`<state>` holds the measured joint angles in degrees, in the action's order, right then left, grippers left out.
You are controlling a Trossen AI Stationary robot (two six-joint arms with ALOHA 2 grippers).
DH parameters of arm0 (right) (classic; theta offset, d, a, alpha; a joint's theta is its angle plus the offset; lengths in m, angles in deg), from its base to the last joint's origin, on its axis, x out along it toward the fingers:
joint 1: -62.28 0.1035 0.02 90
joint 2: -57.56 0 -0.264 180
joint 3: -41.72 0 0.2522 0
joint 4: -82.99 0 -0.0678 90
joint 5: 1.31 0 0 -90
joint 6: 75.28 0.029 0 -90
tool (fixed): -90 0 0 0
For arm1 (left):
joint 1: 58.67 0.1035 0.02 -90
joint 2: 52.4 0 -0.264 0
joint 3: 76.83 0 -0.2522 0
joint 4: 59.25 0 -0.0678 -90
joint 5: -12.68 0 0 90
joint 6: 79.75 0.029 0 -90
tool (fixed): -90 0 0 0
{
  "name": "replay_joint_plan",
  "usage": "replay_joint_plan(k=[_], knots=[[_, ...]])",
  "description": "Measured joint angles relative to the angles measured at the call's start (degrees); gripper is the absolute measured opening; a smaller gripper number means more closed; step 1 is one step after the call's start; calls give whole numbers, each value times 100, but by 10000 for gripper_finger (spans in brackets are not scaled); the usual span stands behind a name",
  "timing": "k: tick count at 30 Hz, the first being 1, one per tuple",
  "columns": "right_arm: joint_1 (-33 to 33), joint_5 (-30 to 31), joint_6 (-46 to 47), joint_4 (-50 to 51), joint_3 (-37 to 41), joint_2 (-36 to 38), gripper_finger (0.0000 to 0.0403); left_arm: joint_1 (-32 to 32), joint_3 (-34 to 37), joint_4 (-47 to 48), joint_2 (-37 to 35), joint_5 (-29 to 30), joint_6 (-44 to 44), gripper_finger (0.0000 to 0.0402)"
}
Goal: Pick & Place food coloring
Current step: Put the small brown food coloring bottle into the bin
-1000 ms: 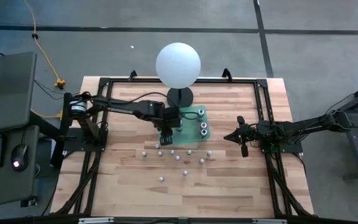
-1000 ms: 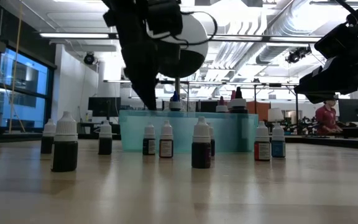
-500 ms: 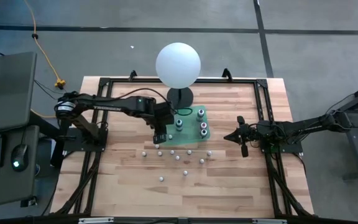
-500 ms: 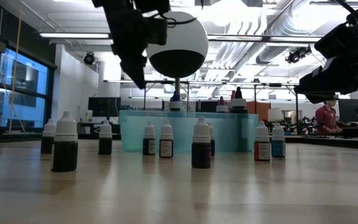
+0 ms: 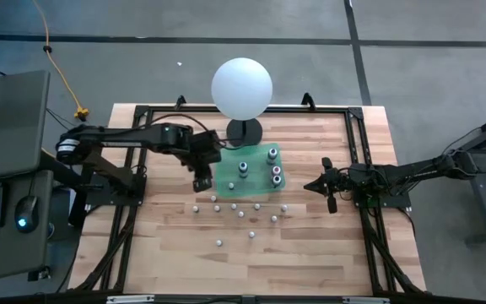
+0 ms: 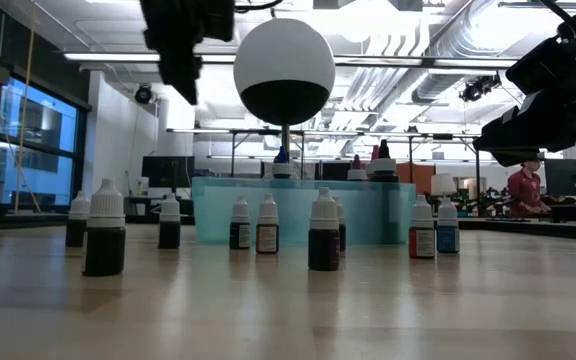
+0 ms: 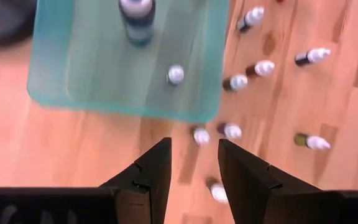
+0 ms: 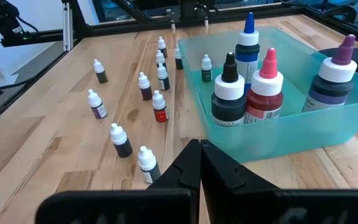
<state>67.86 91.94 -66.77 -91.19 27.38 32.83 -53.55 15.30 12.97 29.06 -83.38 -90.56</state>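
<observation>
Looking straight down, the left gripper (image 5: 202, 181) hangs over the pale wooden bench (image 5: 167, 253), just off the edge of a shallow translucent green tray (image 5: 226, 173) on the side of its own arm. Its fingers stand partly spread with nothing between them. The food coloring (image 5: 234, 206) shows as small white-capped dropper bottles scattered on the bench just beyond the gripper's tips; one more small one (image 5: 230, 185) stands inside the tray. Larger bottles with coloured tips (image 5: 272, 154) also stand in the tray, farther from the gripper, beside a big white sphere on a black stand (image 5: 241, 88). The right gripper (image 5: 328, 196) waits well apart near the opposite bench edge, fingers pressed together.

From bench height, the small bottles (image 6: 104, 229) are squat, with dark, red or blue liquid and white conical caps, standing upright in a loose row before the tray (image 6: 368, 215). The left gripper (image 6: 183, 55) hangs high above them.

The left wrist camera shows its two dark fingers (image 7: 151, 171) apart, empty, with bottles (image 7: 229, 130) beyond them.

The right wrist camera shows closed fingers (image 8: 199, 163), the little bottles (image 8: 158, 107) ahead, and the tray (image 8: 291, 134) alongside.
</observation>
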Motion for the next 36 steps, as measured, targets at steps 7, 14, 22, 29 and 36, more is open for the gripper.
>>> replay_joint_plan(k=[7,14,22,29,36], knots=[[2,-2,0,0,0,0,0,-335,0,540,-190,177,-1187,128],[2,0,-2,0,2,0,0,-899,2,694,-224,823,-3016,128],[1,0,-1,0,2,0,1,-1554,2,1125,-224,1311,-5107,128],[2,-2,-2,0,0,0,0,-1984,7,1236,-150,1322,-5642,129],[2,-2,-1,-4,1,-1,1,-2298,12,1097,149,1267,-6000,144]])
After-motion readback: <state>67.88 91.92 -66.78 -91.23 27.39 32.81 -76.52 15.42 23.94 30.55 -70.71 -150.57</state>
